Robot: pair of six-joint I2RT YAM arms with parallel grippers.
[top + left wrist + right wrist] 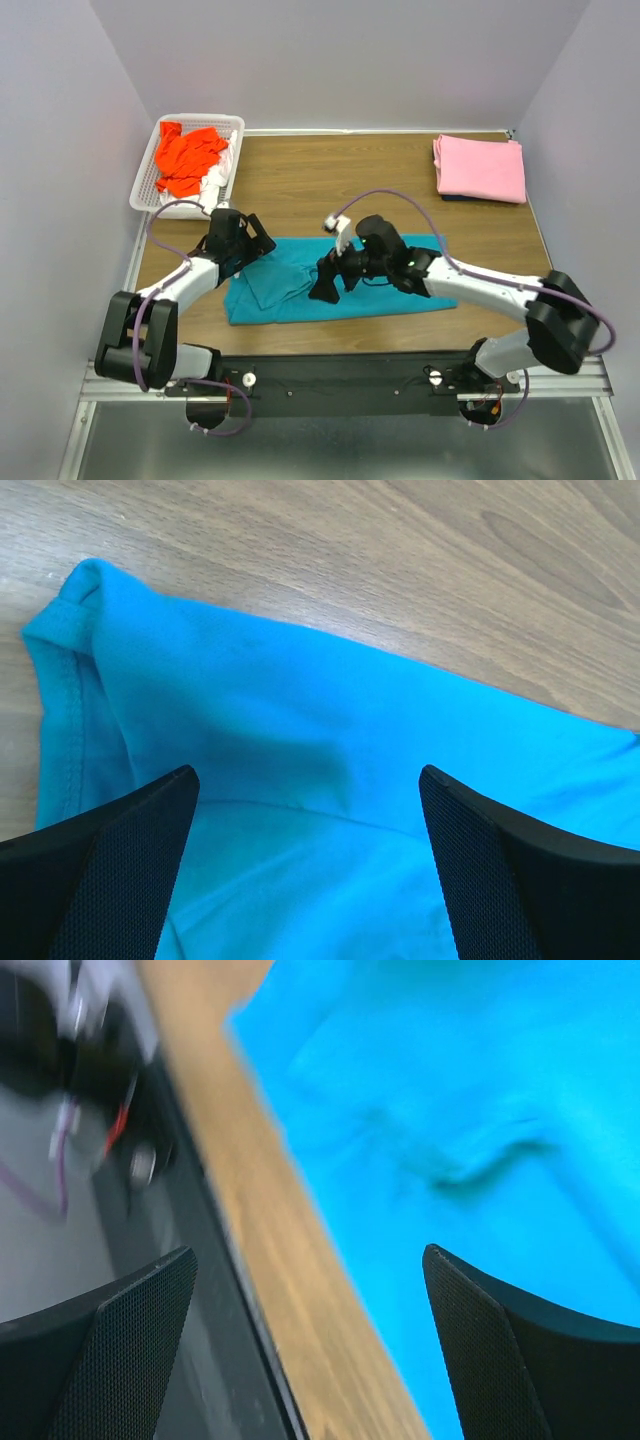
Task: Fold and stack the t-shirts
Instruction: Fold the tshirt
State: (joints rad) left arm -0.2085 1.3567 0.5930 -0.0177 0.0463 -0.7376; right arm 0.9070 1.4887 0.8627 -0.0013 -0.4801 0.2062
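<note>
A teal t-shirt lies spread across the near middle of the table, its left part bunched and partly folded over. My left gripper hangs open over the shirt's upper left corner; in the left wrist view its jaws stand wide above the teal cloth, holding nothing. My right gripper is open well above the shirt's middle; the right wrist view shows its jaws straddling the shirt's hem and the table's front strip. A folded pink t-shirt sits at the back right. The orange-red t-shirt and a white one lie crumpled in the basket.
The white lattice basket stands at the back left corner, partly over the table's edge. The black front rail runs just below the teal shirt. Walls close in on the left, back and right. A dark edge shows under the pink shirt.
</note>
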